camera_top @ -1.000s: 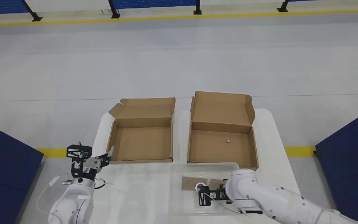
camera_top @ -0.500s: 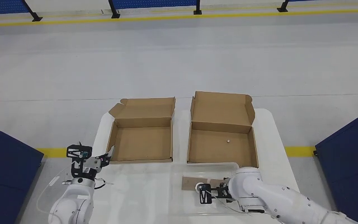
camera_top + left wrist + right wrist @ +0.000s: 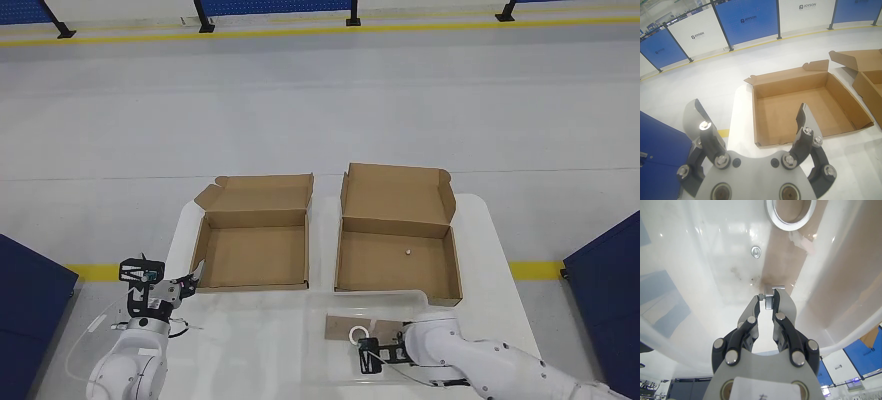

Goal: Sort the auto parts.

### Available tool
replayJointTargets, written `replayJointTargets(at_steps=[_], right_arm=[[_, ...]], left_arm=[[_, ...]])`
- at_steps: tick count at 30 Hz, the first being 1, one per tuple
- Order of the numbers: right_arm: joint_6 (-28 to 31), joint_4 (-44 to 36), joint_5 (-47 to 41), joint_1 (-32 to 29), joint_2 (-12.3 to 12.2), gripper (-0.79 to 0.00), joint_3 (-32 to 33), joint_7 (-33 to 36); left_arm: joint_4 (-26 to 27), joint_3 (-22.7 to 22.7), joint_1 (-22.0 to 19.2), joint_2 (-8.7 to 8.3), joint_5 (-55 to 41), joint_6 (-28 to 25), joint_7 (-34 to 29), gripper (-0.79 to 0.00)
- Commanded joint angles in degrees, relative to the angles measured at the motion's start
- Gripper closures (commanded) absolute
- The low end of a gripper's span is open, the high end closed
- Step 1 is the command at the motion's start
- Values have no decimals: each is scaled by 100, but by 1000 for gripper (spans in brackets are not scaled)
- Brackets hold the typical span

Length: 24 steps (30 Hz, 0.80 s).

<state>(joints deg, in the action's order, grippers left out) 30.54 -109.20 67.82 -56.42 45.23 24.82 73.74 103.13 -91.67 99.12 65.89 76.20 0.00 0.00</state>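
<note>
Seen from above, a white table (image 3: pixel 250 335) holds two open, shallow cardboard boxes side by side, with their lids folded back toward 12 o'clock. Taking the table's middle as the clock's centre, the left box (image 3: pixel 255 258) sits at 11 o'clock and the right box (image 3: pixel 395 265) at 1 o'clock, with a narrow gap between them. One small pale part (image 3: pixel 407 250) lies on the right box's floor, near its back wall. A clear plastic tray (image 3: pixel 372 293) sits at about 5 o'clock, in front of the right box, with a brown cardboard sheet (image 3: pixel 783 262) showing through its floor. The right gripper (image 3: pixel 366 352) is down inside this tray. In the right wrist view, its claw (image 3: pixel 766 298) is pinching a small metal block with a bolt (image 3: pixel 769 302) through it, held between the two fingertips close to the tray floor. A metal ring (image 3: pixel 789 227) lies flat in the tray over the brown sheet, at about 11 o'clock from the claw in the top view. A small round metal piece (image 3: pixel 756 252) rests on the pale part of the tray floor between the ring and the claw. The left gripper (image 3: pixel 186 283) is at the table's edge at 9 o'clock, just beside the left box's near corner. Its claw (image 3: pixel 749 106) is spread wide and holds nothing, facing the left box (image 3: pixel 783 113).
</note>
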Motion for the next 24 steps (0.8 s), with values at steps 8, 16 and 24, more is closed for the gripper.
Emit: replayJointTargets(at_steps=[8,16,24], right_arm=[[-87,280,-263,416,236,-175,-435,87],[-127,411,-374,600,346,-212,-622,126],[-110,383,-252,680,396,-339,-731,109]], left_arm=[[0,0,0,0,0,0,0,-785],[0,0,0,0,0,0,0,-785],[0,0,0,0,0,0,0,-785]])
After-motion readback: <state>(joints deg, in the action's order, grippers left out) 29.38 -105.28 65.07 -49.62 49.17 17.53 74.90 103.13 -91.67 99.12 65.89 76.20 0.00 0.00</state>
